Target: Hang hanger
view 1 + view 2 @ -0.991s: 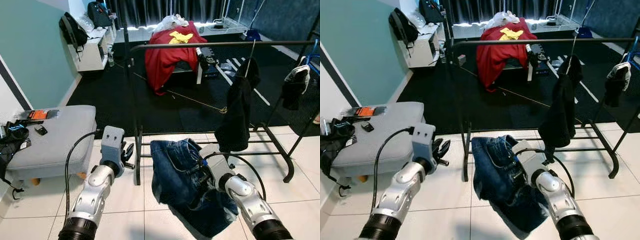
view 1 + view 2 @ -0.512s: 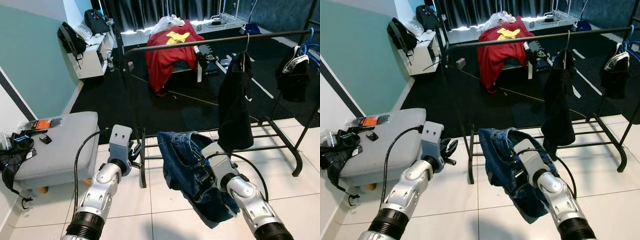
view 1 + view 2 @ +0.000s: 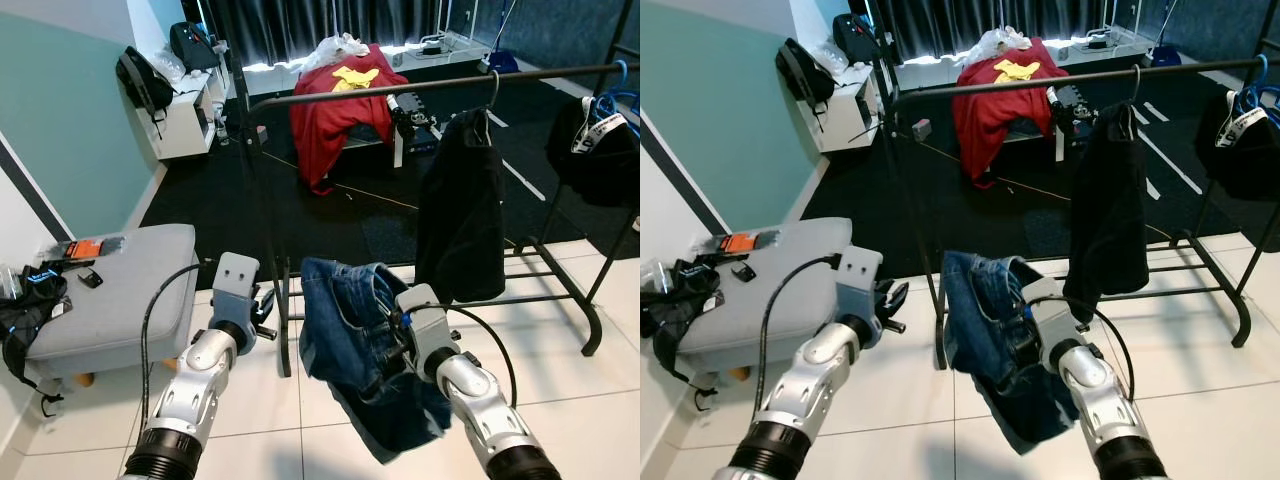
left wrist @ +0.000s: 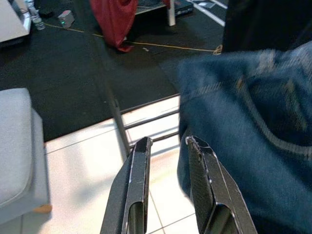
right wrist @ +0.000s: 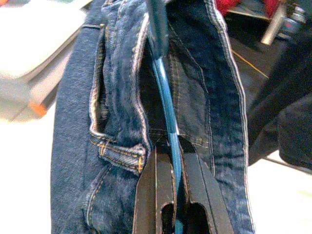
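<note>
The right end effector is closed on a thin blue hanger that carries the denim jeans, so the garment hangs freely below the garment rack's top bar, in front of it and not yet hooked. The left end effector is narrowly parted and empty, probably waiting to steady the jeans.

no legible text, no readable labels, brands, numbers or signs anywhere
</note>
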You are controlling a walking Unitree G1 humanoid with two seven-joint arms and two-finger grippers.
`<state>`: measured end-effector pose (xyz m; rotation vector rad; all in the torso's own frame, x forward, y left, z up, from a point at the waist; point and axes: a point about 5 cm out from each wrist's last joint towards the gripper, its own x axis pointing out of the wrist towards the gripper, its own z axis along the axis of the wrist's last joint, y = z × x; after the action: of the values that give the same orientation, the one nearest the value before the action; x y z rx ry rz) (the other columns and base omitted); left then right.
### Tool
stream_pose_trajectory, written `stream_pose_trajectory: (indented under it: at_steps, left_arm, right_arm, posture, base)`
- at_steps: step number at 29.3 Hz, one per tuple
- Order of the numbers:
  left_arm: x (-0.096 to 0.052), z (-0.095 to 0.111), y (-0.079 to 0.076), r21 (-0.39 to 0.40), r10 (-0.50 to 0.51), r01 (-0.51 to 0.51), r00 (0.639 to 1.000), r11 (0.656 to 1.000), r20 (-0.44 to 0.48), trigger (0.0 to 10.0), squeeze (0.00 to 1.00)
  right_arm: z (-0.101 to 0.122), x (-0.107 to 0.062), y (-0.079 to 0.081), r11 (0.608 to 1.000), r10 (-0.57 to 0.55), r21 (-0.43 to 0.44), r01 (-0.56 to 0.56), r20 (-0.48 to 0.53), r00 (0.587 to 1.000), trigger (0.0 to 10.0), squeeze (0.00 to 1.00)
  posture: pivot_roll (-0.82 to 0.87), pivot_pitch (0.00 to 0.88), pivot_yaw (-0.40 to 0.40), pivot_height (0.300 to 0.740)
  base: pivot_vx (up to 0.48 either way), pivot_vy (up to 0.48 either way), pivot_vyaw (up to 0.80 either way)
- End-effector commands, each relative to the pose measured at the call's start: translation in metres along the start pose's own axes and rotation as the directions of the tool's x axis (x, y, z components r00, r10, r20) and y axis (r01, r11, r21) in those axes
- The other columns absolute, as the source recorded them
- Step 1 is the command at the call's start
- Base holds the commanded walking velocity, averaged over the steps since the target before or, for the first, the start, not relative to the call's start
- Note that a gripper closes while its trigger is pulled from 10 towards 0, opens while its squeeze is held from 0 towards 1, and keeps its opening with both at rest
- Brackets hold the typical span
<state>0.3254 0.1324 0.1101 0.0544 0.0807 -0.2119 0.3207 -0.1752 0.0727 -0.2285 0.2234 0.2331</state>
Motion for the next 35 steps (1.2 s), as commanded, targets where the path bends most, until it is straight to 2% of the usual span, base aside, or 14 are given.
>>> stream_pose_trajectory:
  at_steps: [1,2,3,5,8,16,19,22,28,35]
  left_arm:
    - [-0.004,-0.002,0.011,0.015,0.04,-0.04,0.999,0.999,-0.018,10.0,0.0]
    - [-0.006,-0.002,0.013,-0.011,0.05,-0.05,0.999,0.999,-0.006,10.0,0.0]
    - [-0.006,-0.002,0.013,-0.011,0.05,-0.05,0.999,0.999,-0.006,10.0,0.0]
    - [-0.007,-0.002,0.016,-0.098,0.059,-0.058,0.998,0.994,0.01,10.0,0.0]
    - [-0.002,-0.003,0.022,-0.144,0.102,-0.1,0.995,0.985,0.005,10.0,0.0]
    - [0.001,0.003,0.021,-0.149,0.118,-0.113,0.993,0.982,0.028,10.0,0.0]
    - [0.0,0.01,0.017,-0.183,0.097,-0.086,0.994,0.979,0.056,10.0,0.0]
    - [-0.001,0.013,0.015,-0.176,0.065,-0.052,0.995,0.983,0.069,10.0,0.0]
    - [-0.001,0.01,0.013,-0.141,0.038,-0.029,0.997,0.99,0.06,10.0,0.0]
    - [-0.001,0.011,0.013,-0.139,0.04,-0.031,0.997,0.99,0.061,10.0,0.0]
  right_arm:
    - [0.012,0.004,-0.001,0.997,-0.045,0.059,0.042,0.065,0.997,10.0,0.0]
    - [0.012,0.005,-0.002,0.99,-0.092,0.115,0.084,0.066,0.994,10.0,0.0]
    - [0.012,0.005,-0.002,0.99,-0.092,0.115,0.084,0.066,0.994,10.0,0.0]
    - [0.015,0.006,-0.002,0.967,-0.16,0.208,0.143,0.067,0.985,10.0,0.0]
    - [0.019,0.004,-0.008,0.952,-0.219,0.235,0.194,0.084,0.972,10.0,0.0]
    - [0.019,0.006,-0.01,0.956,-0.204,0.23,0.18,0.085,0.975,10.0,0.0]
    - [0.024,0.009,-0.008,0.965,-0.16,0.224,0.134,0.102,0.982,10.0,0.0]
    - [0.029,0.011,-0.005,0.972,-0.133,0.208,0.109,0.106,0.985,10.0,0.0]
    - [0.021,0.009,0.0,0.987,-0.055,0.151,0.048,0.042,0.998,10.0,0.0]
    - [0.019,0.009,-0.001,0.99,-0.042,0.137,0.038,0.027,0.999,10.0,0.0]
  posture:
    - [0.04,0.028,0.083,0.74]
    - [0.04,0.028,0.079,0.74]
    - [0.04,0.028,0.079,0.74]
    - [0.02,0.042,0.078,0.74]
    - [0.04,0.041,0.065,0.74]
    - [0.06,0.039,0.055,0.74]
    - [0.05,0.037,0.067,0.74]
    - [0.04,0.036,0.078,0.74]
    - [0.03,0.036,0.068,0.74]
    - [0.03,0.038,0.067,0.74]
  base:
    - [0.0,0.0,0.0]
    - [0.0,0.0,0.0]
    - [0.0,0.0,0.0]
    - [0.0,0.0,0.0]
    - [0.0,0.0,0.0]
    - [0.0,0.0,0.0]
    - [0.0,0.0,0.0]
    - [0.0,0.0,0.0]
    - [0.252,0.0,0.0]
    - [0.276,0.0,0.0]
